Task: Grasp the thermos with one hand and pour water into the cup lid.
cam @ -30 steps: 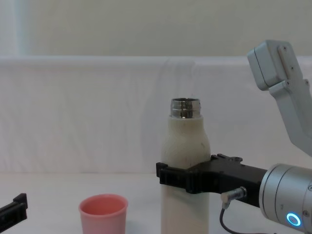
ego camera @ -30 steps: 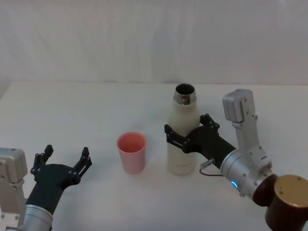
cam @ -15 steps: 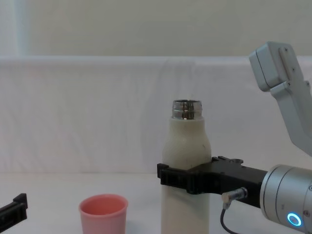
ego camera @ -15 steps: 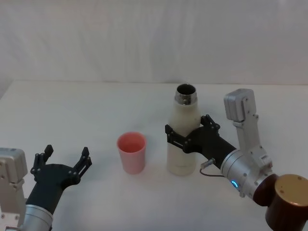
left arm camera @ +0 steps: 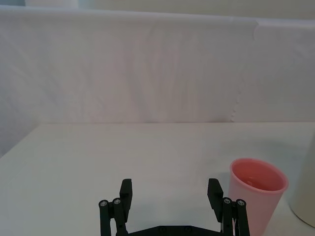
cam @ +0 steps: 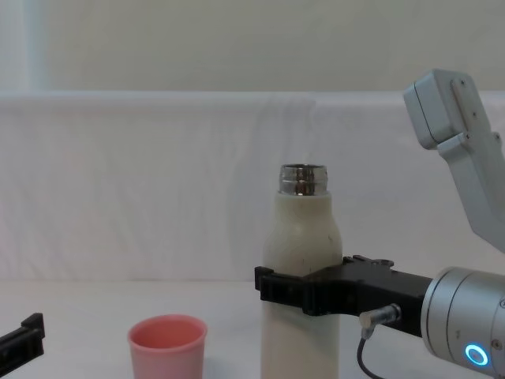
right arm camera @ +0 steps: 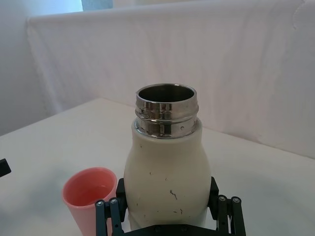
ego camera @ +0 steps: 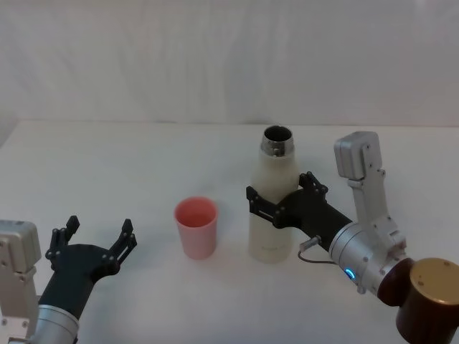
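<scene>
I've got the right gripper point(ego camera: 276, 202) clamped round the thermos point(ego camera: 273, 204) at mid-body, fingers either side. Thermos is upright, long axis vertical, open steel neck pointing up, just right of the cup point(ego camera: 196, 226) on the table point(ego camera: 143, 165). Next I'd lift a bit, bring the neck over the cup rim, tip slowly towards the left, w/o squeezing looser. Left gripper point(ego camera: 93, 241) sits parked near-left, fingers spread wide, holding nothing.
</scene>
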`<action>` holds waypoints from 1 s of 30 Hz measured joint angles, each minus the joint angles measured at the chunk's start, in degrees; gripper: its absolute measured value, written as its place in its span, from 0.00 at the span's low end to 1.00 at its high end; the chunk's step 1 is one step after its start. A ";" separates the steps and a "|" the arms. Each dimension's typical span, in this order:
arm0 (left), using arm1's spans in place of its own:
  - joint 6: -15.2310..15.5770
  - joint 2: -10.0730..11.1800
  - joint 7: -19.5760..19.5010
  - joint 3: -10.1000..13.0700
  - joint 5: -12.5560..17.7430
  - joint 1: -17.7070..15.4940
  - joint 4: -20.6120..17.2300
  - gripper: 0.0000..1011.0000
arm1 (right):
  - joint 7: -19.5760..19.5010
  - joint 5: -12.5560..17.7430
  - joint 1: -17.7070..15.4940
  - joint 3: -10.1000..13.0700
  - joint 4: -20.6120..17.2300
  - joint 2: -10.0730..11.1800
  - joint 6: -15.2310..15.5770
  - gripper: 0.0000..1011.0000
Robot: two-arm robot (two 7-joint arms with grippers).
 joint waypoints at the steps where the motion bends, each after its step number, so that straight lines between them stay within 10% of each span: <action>1: 0.00 0.00 0.00 0.00 0.00 0.00 0.00 0.99 | 0.00 0.00 0.00 0.00 0.00 0.00 0.00 0.95; 30: 0.00 0.00 0.00 0.00 0.00 0.00 0.00 0.99 | 0.00 -0.14 -0.08 0.01 -0.02 -0.05 -0.02 0.99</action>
